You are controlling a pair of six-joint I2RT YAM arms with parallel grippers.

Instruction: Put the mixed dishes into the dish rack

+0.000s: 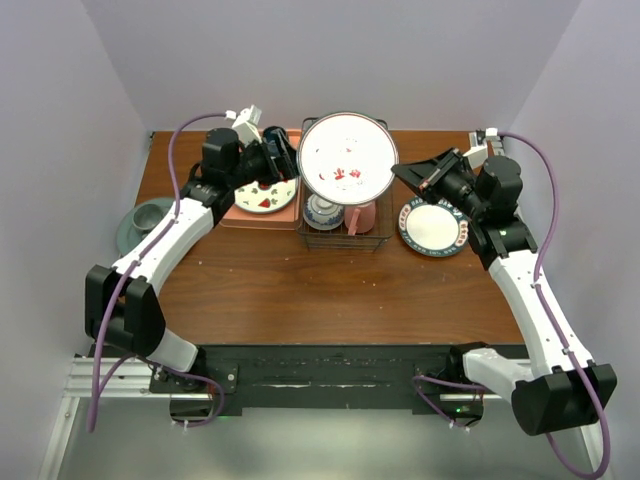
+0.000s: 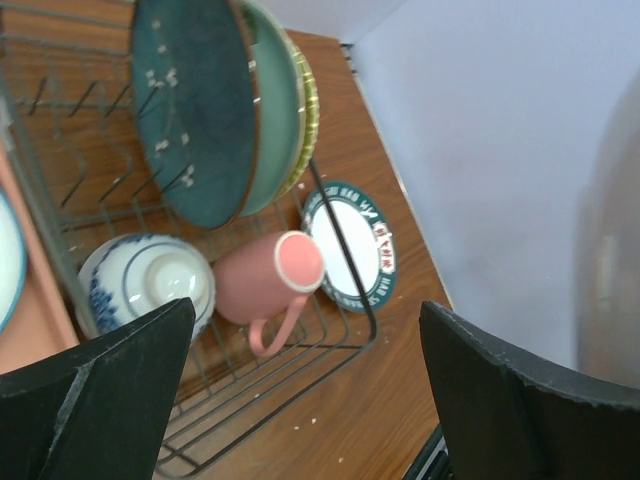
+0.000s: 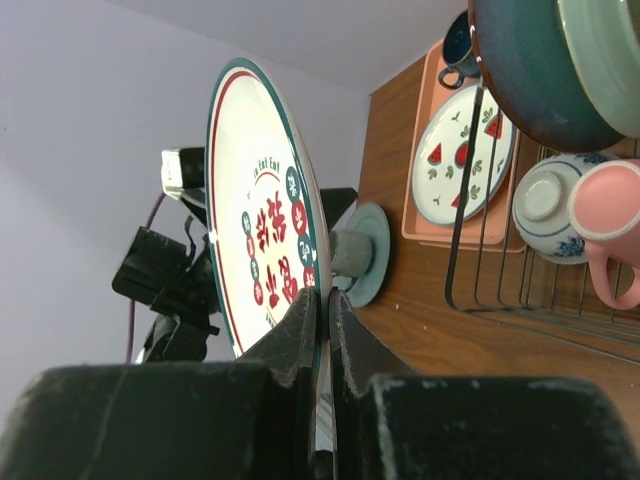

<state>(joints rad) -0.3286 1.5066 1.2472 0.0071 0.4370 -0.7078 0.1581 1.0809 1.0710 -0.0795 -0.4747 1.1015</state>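
Note:
My right gripper (image 1: 405, 172) (image 3: 323, 310) is shut on the rim of a large white plate with red marks (image 1: 347, 158) (image 3: 265, 240) and holds it nearly flat above the dark wire dish rack (image 1: 345, 238) (image 2: 340, 240). In the rack stand teal-grey plates (image 2: 200, 110) (image 3: 530, 70) and a yellow plate (image 2: 308, 100). A blue-and-white bowl (image 1: 323, 211) (image 2: 150, 285) and a pink mug (image 1: 361, 217) (image 2: 265, 280) lie at its front. My left gripper (image 1: 283, 152) (image 2: 305, 390) is open and empty, beside the rack's left side.
A pink tray (image 1: 245, 212) left of the rack holds a watermelon-pattern plate (image 1: 266, 195) (image 3: 463, 155) and a dark mug (image 3: 460, 45). A teal saucer with a grey cup (image 1: 145, 222) sits at the table's left edge. A teal-rimmed white plate (image 1: 433, 226) (image 2: 350, 245) lies right of the rack.

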